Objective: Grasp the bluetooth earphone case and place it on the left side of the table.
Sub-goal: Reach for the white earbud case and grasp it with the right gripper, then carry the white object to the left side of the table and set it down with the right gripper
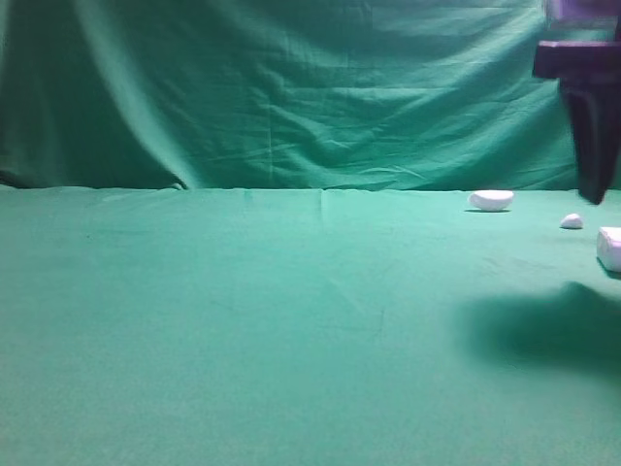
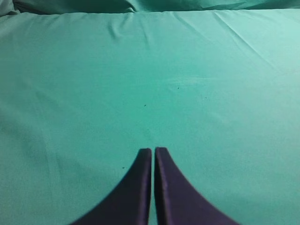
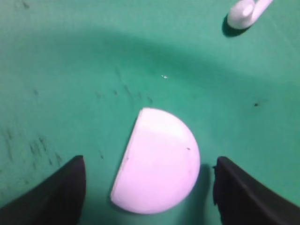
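— Two arms here. Which one is nearer the bluetooth earphone case [image 3: 157, 161]?

— The right gripper [image 3: 150, 192]. The case lies on the table [image 1: 243, 320] right between its two fingers [image 3: 51, 192], a bit ahead of the tips. The fingers are wide apart and hold nothing.

— Which way does the case lie?

— One edge is flat and the other is round. The flat edge faces the finger on the left of the wrist view, tipped a little. The round side faces the other finger. Its long way runs forward from the hand, slightly slanted.

— And the left gripper [image 2: 153, 152]?

— Far from the case. Its fingers are pressed together, with nothing in them.

— Anything else close?

— A small white earbud [image 3: 243, 14] sits farther ahead of the right gripper, off to one side.
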